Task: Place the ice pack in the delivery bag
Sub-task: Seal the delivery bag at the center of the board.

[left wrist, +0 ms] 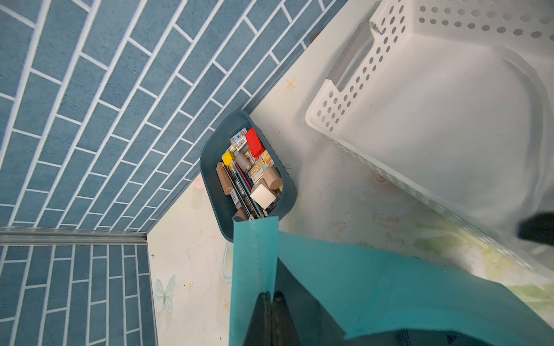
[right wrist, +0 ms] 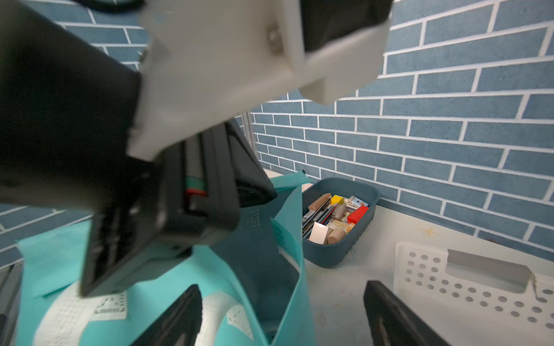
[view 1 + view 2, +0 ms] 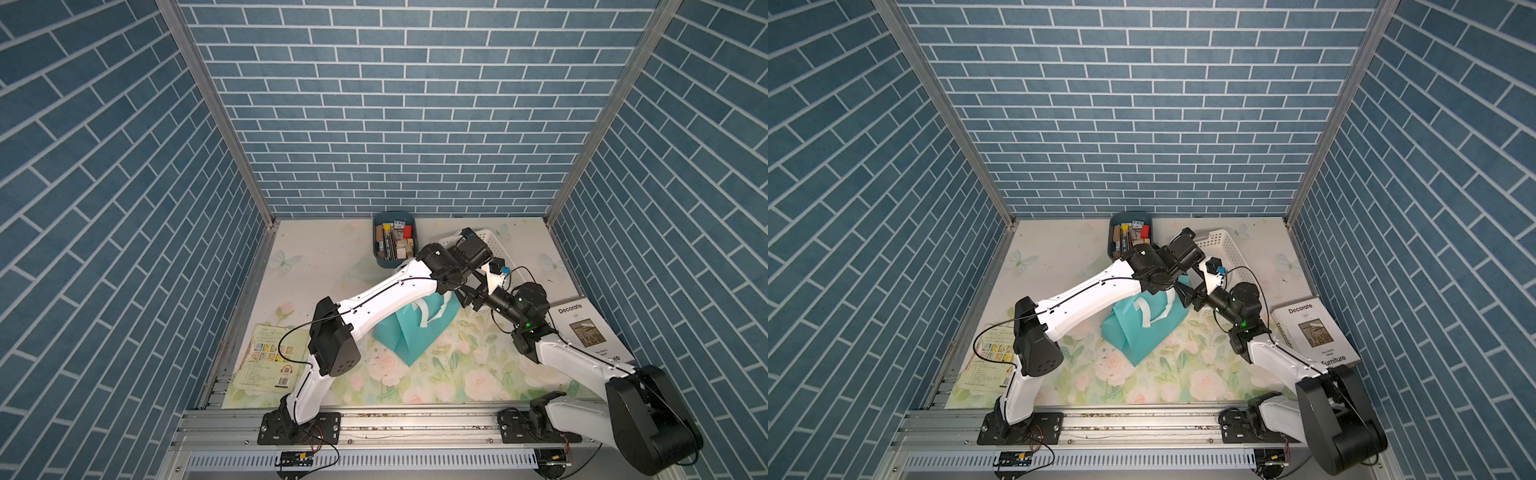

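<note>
**Delivery bag (image 3: 400,340) pinched at its top edge by the left gripper (image 1: 272,296)**

The teal bag sits on the flowery table (image 3: 457,374), between the two arms, in both top views. Its white handles (image 3: 424,315) show on the side that faces up.

The left gripper is closed tight. The teal cloth of the bag's top edge is pinched between its black fingers (image 1: 260,320).

The right gripper (image 2: 284,314) is wide open and holds nothing. One of its fingers (image 2: 177,317) is over the bag. The other is over the table, just beside the white basket (image 2: 467,287). The bag's thin wall stands up between them.

A small blue bin (image 2: 335,257) full of little things is just behind the bag, by the back wall.

I cannot tell where the ice pack is. The inside of the bag looks dark.
</note>
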You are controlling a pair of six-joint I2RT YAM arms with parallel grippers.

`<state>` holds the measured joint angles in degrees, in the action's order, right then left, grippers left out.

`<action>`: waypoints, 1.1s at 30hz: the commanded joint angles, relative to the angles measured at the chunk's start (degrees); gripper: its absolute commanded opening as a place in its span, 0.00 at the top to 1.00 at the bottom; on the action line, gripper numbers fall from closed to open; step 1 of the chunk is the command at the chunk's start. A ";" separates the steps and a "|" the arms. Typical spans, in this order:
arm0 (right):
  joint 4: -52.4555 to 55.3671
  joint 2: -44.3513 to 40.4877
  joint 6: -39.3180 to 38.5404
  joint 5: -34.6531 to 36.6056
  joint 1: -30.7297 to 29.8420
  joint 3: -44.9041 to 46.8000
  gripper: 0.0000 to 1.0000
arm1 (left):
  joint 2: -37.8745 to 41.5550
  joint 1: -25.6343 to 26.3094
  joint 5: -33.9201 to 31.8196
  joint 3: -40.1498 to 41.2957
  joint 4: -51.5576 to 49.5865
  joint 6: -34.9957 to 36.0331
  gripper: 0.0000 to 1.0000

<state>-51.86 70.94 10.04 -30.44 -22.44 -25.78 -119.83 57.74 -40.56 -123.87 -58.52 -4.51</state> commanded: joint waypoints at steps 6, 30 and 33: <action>-2.44 7.28 1.07 -3.40 0.11 -4.77 0.47 | 3.13 0.89 0.72 2.96 1.83 -1.28 1.00; -28.84 26.37 18.74 -23.88 1.87 -9.02 0.82 | 10.07 1.83 2.91 12.33 10.05 -1.79 1.00; -25.69 27.61 18.45 -25.68 1.90 -11.22 0.85 | 11.47 1.85 3.78 14.13 11.93 -1.51 1.00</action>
<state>-75.61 97.30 25.19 -52.21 -20.67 -34.44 -110.93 58.65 -37.58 -110.91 -49.06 -5.72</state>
